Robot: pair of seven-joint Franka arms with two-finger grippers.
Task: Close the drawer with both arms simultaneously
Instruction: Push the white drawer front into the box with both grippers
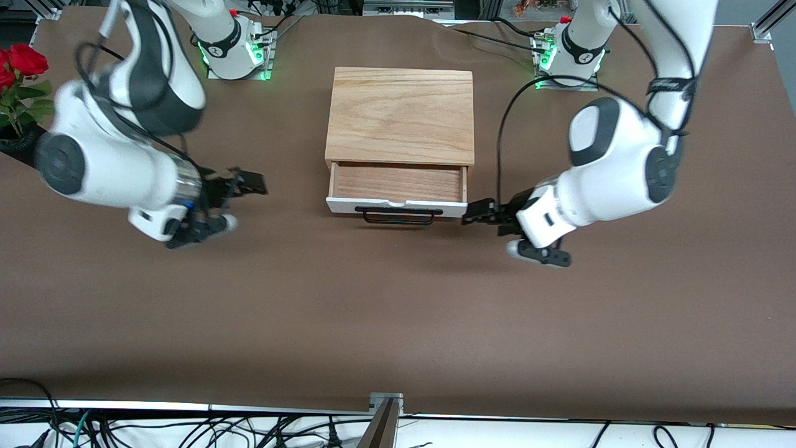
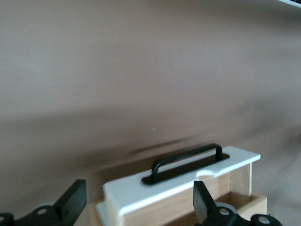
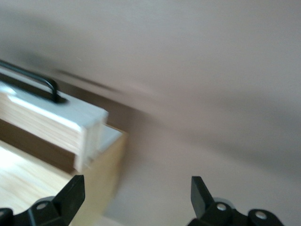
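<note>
The light oak box (image 1: pixel 401 115) stands mid-table. Its drawer (image 1: pixel 398 183) is pulled partway out toward the front camera, with the white front panel (image 1: pixel 398 205) and black wire handle (image 1: pixel 398 216) leading. My left gripper (image 1: pixel 476 211) is open, high at the panel's end toward the left arm. In the left wrist view the gripper (image 2: pixel 136 207) has the panel's corner (image 2: pixel 155 188) between its fingers, and the handle (image 2: pixel 188 162) shows. My right gripper (image 1: pixel 254 183) is open, well apart from the box. In its wrist view the gripper (image 3: pixel 135 195) faces the panel's corner (image 3: pixel 80 117).
A pot of red roses (image 1: pixel 18 81) stands at the table's edge at the right arm's end. Brown table cloth (image 1: pixel 398 311) spreads from the drawer to the front edge, where cables hang below.
</note>
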